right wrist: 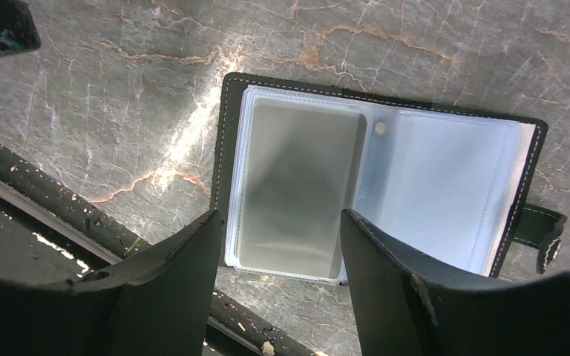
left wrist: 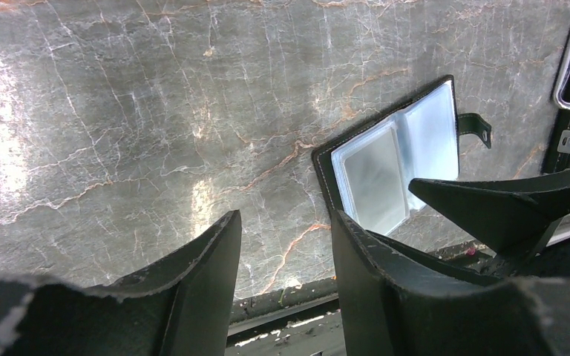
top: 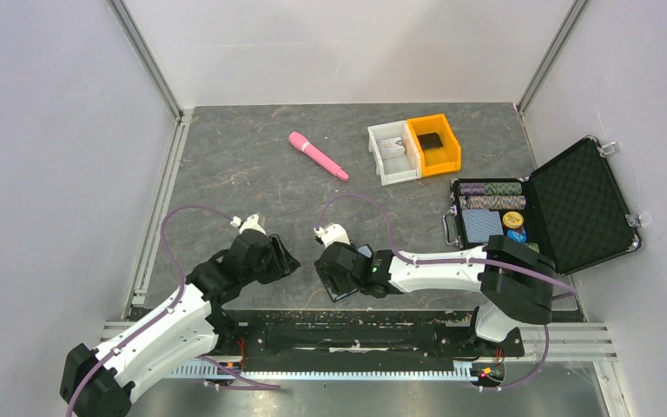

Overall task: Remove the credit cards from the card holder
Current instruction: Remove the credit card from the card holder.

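My right claw (right wrist: 280, 222): fingers well apart, nothing gripped, hovering directly over card holder (right wrist: 386, 170); can't tell if touching. My left claw (left wrist: 284, 222): fingers apart, empty, bare surface (left wrist: 119, 111) beneath, just beside holder's near end. Card holder lies open flat, clear sleeves up, close to front edge of surface, between both claws. Grey card (right wrist: 297, 185) sits in sleeve on one half. Long axis skewed to front edge. Tab (right wrist: 545, 231), on end away from left claw, points toward open briefcase (top: 573, 204).
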